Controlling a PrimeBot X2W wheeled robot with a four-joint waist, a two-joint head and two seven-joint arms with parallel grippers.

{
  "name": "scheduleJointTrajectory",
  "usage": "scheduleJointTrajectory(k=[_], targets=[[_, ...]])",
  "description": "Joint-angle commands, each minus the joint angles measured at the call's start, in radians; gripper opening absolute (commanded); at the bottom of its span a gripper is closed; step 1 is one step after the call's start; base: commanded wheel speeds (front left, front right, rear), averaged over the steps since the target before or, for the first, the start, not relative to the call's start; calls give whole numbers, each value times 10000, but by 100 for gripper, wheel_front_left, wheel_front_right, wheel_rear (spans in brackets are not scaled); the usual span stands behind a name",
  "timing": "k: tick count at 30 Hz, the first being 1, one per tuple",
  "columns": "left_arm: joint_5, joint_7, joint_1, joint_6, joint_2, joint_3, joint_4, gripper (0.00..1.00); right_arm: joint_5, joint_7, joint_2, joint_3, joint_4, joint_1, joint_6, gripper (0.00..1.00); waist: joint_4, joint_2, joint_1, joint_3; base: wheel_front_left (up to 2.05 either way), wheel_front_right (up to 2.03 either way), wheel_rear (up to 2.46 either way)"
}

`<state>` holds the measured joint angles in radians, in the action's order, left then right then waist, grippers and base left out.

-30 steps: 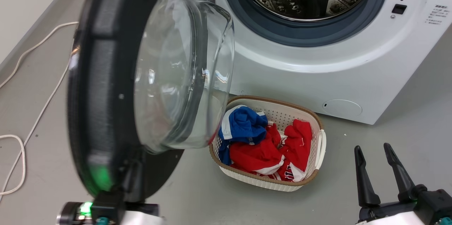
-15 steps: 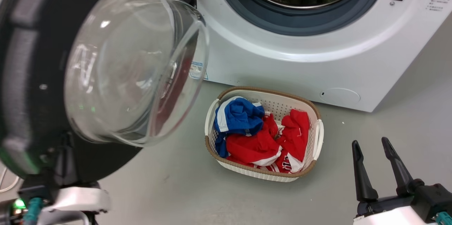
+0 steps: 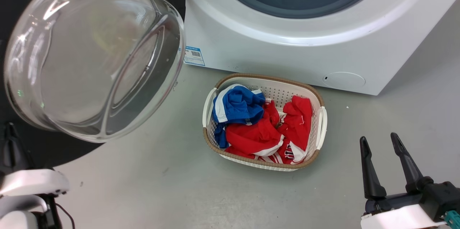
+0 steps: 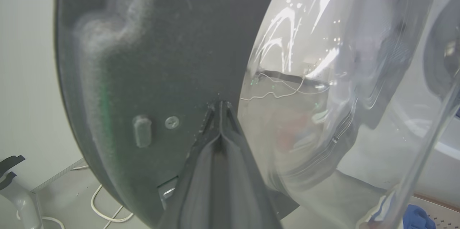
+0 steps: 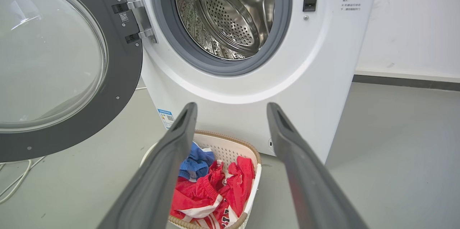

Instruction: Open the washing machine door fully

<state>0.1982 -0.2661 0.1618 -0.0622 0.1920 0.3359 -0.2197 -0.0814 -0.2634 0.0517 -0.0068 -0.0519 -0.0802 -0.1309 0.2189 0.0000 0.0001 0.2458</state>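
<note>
Door-opening step, judged near its end. The left jaws, pressed together into a single wedge, hold nothing. In the left wrist view their tips lie at the dark inner face of the washing machine door [image 4: 143, 60], though actual contact cannot be confirmed. For a sound finish, the push is best directed along the arc about the hinge [image 5: 138, 20]. The tips belong on the rigid black panel rather than on the glass bowl [image 3: 93, 53] just right of them, and pressure should ease as the door nears its stop, since forcing past that limit would load the hinge. The door stands swung wide, up and ahead of the left jaws and far left of the right jaws, opened well past a right angle to the front of the washing machine [image 3: 287, 53]. It is a broad black disc whose clear bowl bulges outward and carries bright reflections. Right of it, the grey rubber ring [image 3: 298, 6] and perforated steel drum [image 5: 230, 17] are fully exposed. A laundry basket [image 3: 266, 77] of red and blue clothes sits on the floor [image 3: 161, 186] ahead of the right jaws, between their fingers [image 5: 169, 157] in the right wrist view and apparently clear of the door's sweep. The right jaws, spread wide and empty, hover well apart from door and machine and need take no part.
</note>
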Motion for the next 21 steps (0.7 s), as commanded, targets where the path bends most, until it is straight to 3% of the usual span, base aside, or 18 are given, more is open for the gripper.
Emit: scheduleJointTrajectory(k=[1,21], targets=[[4,28,216,-9,134,174,-95,0,40,-17,-29,-3,-12,189,3,100,-23,0,-1,51,0,0,0],[-364,28,2136,764,1385,1717,-2867,0,258,-17,-29,10,-25,523,3,100,-539,0,-1,439,0,0,0]])
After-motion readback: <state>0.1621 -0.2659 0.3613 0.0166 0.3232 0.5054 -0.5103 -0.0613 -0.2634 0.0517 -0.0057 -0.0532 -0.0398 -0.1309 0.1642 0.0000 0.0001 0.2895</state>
